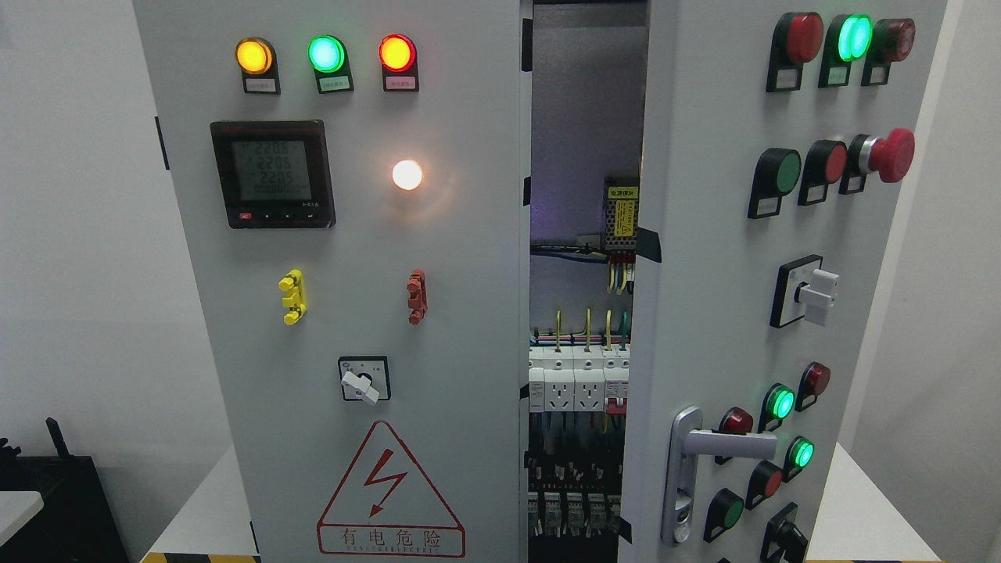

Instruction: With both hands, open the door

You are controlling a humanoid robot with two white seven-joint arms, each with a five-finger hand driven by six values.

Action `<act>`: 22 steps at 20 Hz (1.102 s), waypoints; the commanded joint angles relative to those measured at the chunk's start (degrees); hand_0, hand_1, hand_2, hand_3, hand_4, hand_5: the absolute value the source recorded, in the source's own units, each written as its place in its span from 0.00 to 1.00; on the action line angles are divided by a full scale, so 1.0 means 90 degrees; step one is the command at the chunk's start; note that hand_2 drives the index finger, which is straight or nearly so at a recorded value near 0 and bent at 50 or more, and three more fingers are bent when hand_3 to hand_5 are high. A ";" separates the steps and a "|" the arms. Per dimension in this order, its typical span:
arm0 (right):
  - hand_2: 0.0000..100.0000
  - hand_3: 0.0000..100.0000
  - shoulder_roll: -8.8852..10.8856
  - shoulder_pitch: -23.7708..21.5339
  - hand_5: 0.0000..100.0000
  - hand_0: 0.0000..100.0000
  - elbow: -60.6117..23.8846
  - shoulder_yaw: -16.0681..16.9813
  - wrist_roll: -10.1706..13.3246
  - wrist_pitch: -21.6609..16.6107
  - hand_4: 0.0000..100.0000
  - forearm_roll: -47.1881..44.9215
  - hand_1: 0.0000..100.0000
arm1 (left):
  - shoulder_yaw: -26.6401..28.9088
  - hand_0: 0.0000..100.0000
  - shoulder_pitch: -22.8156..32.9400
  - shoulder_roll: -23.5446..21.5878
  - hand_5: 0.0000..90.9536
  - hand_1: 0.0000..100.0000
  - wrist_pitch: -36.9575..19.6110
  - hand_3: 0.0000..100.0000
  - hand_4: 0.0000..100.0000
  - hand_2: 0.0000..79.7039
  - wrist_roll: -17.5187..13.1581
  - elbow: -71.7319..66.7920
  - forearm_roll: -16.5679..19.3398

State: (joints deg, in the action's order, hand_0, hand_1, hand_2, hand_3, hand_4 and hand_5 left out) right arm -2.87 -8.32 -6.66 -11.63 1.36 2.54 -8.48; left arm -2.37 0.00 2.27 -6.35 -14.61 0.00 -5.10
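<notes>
Cabinet right door [727, 313] partly swung open, exposing breakers [577, 383]; left door [344, 313] appears closed; neither hand is visible, their state unknowable.

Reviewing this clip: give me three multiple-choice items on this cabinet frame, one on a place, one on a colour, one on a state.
1. Where is the silver door handle?
A. lower part of the right door
B. top of the left door
C. inside the cabinet

2. What colour is the middle lamp of the three atop the left door?
A. blue
B. green
C. white

3. What state is the right door in?
A. fully shut
B. removed
C. partly open

Key: 1 A, it sits low on the right door; 2 B, it glows green between yellow and red; 3 C, wiring and breakers show through the gap.
</notes>
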 commanded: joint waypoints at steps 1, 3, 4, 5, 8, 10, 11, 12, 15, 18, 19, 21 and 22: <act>0.00 0.00 -0.0072 0.0056 0.00 0.00 -0.0061 0.0556 -0.0005 -0.0164 0.00 0.0004 0.00 | -0.0001 0.00 0.0156 0.0001 0.00 0.00 0.0003 0.00 0.04 0.00 0.0002 0.0166 0.0000; 0.00 0.00 -0.0072 0.0056 0.00 0.00 -0.0061 0.0657 -0.0005 -0.0165 0.00 0.0015 0.00 | -0.0001 0.00 0.0156 0.0001 0.00 0.00 0.0003 0.00 0.04 0.00 0.0002 0.0166 0.0000; 0.00 0.00 -0.0072 0.0056 0.00 0.00 -0.0061 0.0657 -0.0005 -0.0175 0.00 0.0024 0.00 | -0.0001 0.00 0.0156 0.0001 0.00 0.00 0.0003 0.00 0.04 0.00 0.0002 0.0166 -0.0010; 0.00 0.00 -0.0081 0.0056 0.00 0.00 -0.0061 0.0657 -0.0005 -0.0175 0.00 0.0034 0.00 | 0.0009 0.00 0.0156 0.0001 0.00 0.00 0.0003 0.00 0.04 0.00 0.0002 0.0166 0.0000; 0.00 0.00 -0.0140 0.0066 0.00 0.00 -0.0061 0.0667 -0.0005 -0.0175 0.00 0.0024 0.00 | 0.0009 0.00 0.0195 0.0011 0.00 0.00 -0.0036 0.00 0.04 0.00 0.0002 0.0273 -0.0010; 0.00 0.00 -0.0159 0.0066 0.00 0.00 -0.0061 0.0667 -0.0005 -0.0175 0.00 0.0024 0.00 | -0.0049 0.00 0.0379 0.0001 0.00 0.00 -0.0046 0.00 0.04 0.00 0.0002 0.0681 -0.0010; 0.00 0.00 -0.0159 0.0056 0.00 0.00 -0.0061 0.0667 -0.0005 -0.0175 0.00 0.0024 0.00 | -0.0069 0.00 0.0574 -0.0028 0.00 0.00 -0.0036 0.00 0.04 0.00 -0.0007 0.0974 -0.0010; 0.00 0.00 -0.0169 0.0056 0.00 0.00 -0.0061 0.0667 -0.0005 -0.0175 0.00 0.0024 0.00 | -0.0069 0.00 0.0740 -0.0038 0.00 0.00 -0.0027 0.00 0.04 0.00 -0.0008 0.1296 -0.0010; 0.00 0.00 -0.0169 0.0056 0.00 0.00 -0.0061 0.0667 -0.0005 -0.0165 0.00 0.0024 0.00 | -0.0264 0.00 0.1277 -0.0164 0.00 0.00 -0.0017 0.00 0.04 0.00 -0.0008 0.2214 -0.0010; 0.00 0.00 -0.0169 0.0056 0.00 0.00 -0.0061 0.0667 -0.0005 -0.0165 0.00 0.0024 0.00 | -0.0294 0.00 0.1737 -0.0330 0.00 0.00 0.0003 0.00 0.04 0.00 -0.0076 0.3093 -0.0020; 0.00 0.00 -0.0169 0.0056 0.00 0.00 -0.0061 0.0667 -0.0005 -0.0165 0.00 0.0024 0.00 | -0.0294 0.00 0.1815 -0.0360 0.00 0.00 0.0003 0.00 0.04 0.00 -0.0076 0.3289 -0.0020; 0.00 0.00 -0.0169 0.0056 0.00 0.00 -0.0061 0.0667 -0.0005 -0.0165 0.00 0.0024 0.00 | -0.0303 0.00 0.1942 -0.0438 0.00 0.00 0.0013 0.00 0.04 0.00 -0.0086 0.3660 -0.0039; 0.00 0.00 -0.0169 0.0056 0.00 0.00 -0.0061 0.0667 -0.0005 -0.0175 0.00 0.0024 0.00 | -0.0303 0.00 0.2050 -0.0477 0.00 0.00 0.0013 0.00 0.04 0.00 -0.0105 0.3875 -0.0039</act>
State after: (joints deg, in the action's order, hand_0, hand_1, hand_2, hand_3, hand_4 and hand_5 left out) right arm -4.07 -7.83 -7.12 -6.51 1.52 0.98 -8.27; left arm -3.86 13.08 0.79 -6.33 -15.28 16.64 -5.30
